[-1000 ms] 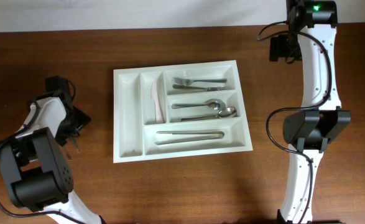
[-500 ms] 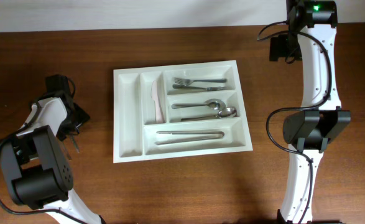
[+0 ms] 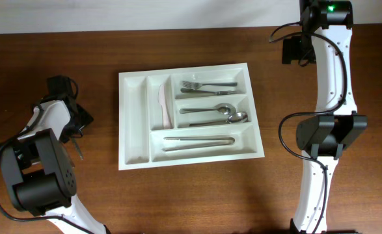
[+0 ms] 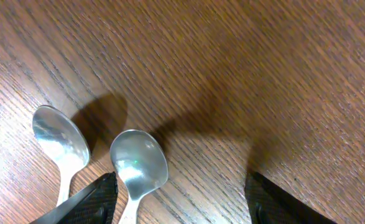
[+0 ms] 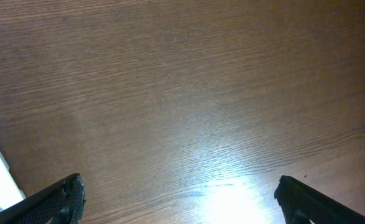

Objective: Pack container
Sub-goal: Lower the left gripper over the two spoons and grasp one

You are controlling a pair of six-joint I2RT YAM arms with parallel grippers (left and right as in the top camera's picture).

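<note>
— What is the left pincer (image 4: 179, 202) doing?
— It is hanging open above the tabletop (image 4: 263, 74), gripping nothing. Two spoons are lying there: one spoon (image 4: 138, 165) between its fingers, the second spoon (image 4: 61, 146) just outside them.
— And the cutlery tray (image 3: 133, 130)?
— It is sitting mid-tabletop, between the arms, showing five compartments. One pale knife (image 3: 164, 104) is lying in a narrow slot. At least one fork (image 3: 207, 85), two tray spoons (image 3: 226, 109) and two long metal pieces (image 3: 197, 138) are filling the long ones.
— The right pincer (image 5: 179, 202)?
— It is gaping wide over the wood, holding nothing.
</note>
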